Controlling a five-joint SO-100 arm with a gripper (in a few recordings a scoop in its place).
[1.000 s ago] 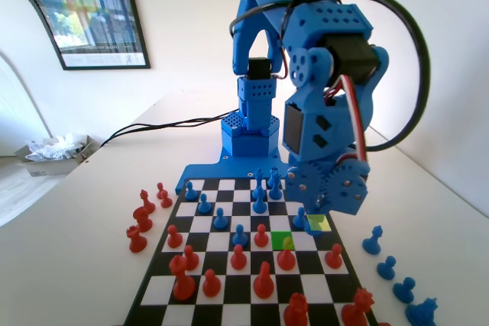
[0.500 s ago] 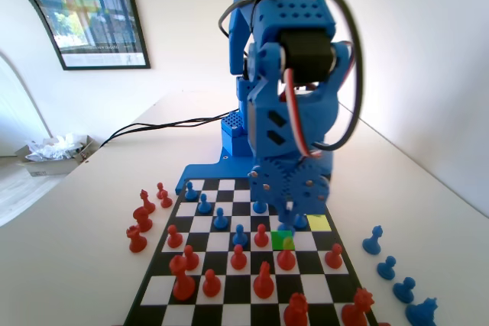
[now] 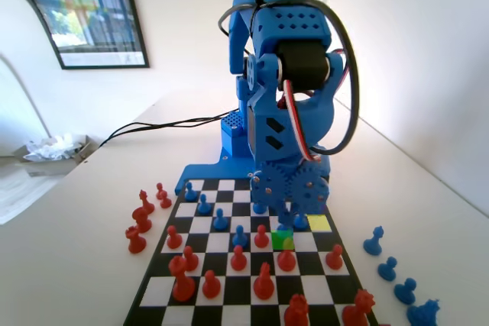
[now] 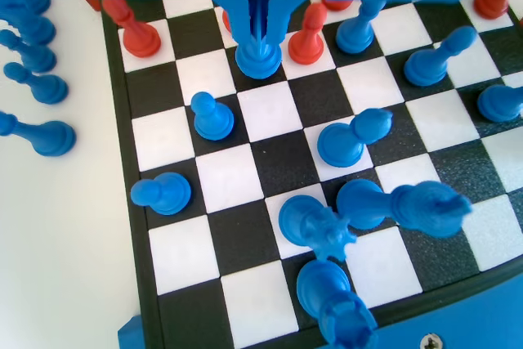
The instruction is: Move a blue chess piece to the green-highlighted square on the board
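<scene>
Here, in the wrist view, the gripper (image 4: 260, 34) hangs over the board (image 4: 245, 316) with its two jaws clenched on the blue chess piece (image 4: 259, 59), whose head sits between the tips. In the fixed view the pawn (image 3: 285, 220) stands at the green-highlighted square (image 3: 282, 240), left of the yellow-highlighted square (image 3: 319, 224).

A framed poster (image 3: 84, 9) is hung on the far wall at the left of the fixed view. Black cables (image 3: 164, 124) are laid across the white table (image 3: 84, 219). Crumpled paper (image 3: 53, 147) is seen at the far left. Red pawns (image 3: 141, 219) are grouped off the left edge, and blue pieces (image 3: 397, 276) off the right.
</scene>
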